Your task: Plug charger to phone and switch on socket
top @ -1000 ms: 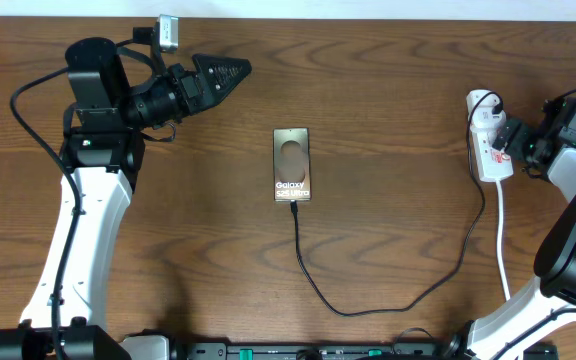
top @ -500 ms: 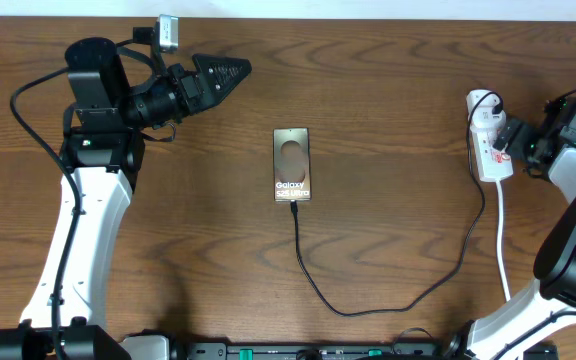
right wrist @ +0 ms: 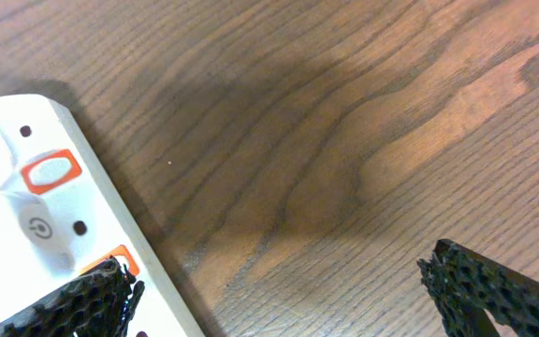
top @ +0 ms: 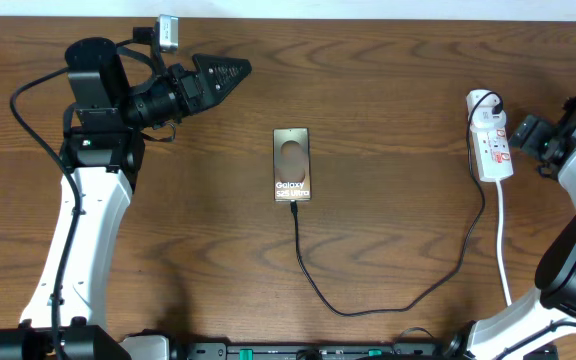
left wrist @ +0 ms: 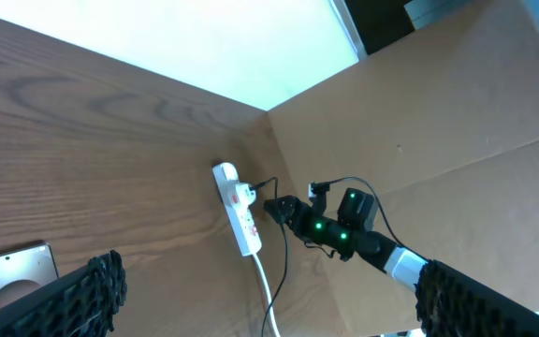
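overhead view: the left claw (top: 236, 69) is well apart from everything on the tabletop (top: 388, 80). in the left wrist view its fingers (left wrist: 82, 295) are spread wide with nothing between them.

the right claw (top: 520, 134) sits just beside the socket (top: 490, 140), tips aimed at its long edge with a slim gap between, not touching. in the right wrist view this claw is also parted and empty, and the white strip with its orange-red switches (right wrist: 50, 171) lies toward its left finger. whether a switch is on cannot be told.

the phone (top: 292, 165) lies flat, well apart from both claws, roughly between them and nearer the left one. the charger (top: 368, 308) curves away from the socket on the side opposite the right claw, and its tip meets the phone's short edge under the "galaxy" lettering. how far it is seated is too small to tell.

a white plug (top: 495, 103) sits in one end of the socket, and a white cord (top: 501, 240) trails from the other end, alongside the right arm.
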You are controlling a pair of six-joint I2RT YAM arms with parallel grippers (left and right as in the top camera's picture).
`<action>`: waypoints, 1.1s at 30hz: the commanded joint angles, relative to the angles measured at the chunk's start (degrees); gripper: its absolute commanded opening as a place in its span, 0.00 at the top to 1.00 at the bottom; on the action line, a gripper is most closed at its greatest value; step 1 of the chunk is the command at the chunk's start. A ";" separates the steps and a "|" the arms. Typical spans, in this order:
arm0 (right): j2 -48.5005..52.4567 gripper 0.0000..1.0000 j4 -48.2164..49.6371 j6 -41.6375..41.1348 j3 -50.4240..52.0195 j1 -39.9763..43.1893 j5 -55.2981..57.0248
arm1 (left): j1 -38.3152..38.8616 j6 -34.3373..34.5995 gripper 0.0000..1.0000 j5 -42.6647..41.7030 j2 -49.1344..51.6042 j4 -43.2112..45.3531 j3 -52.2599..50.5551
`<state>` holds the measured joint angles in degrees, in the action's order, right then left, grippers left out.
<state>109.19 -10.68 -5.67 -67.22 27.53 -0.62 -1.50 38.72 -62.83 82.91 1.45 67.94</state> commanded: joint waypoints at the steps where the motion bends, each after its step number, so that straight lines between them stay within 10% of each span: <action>1: 2.75 0.01 0.55 -0.66 -0.48 0.20 -5.49 | -0.20 -0.79 0.00 -0.31 -0.94 0.07 0.50; 33: 5.70 0.01 2.05 -0.46 -0.48 0.13 -6.21 | -0.20 -0.81 0.00 -0.31 -0.94 0.07 0.50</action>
<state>113.86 -8.29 -5.89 -67.31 27.66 -6.66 -1.50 38.72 -62.83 82.91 1.45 67.94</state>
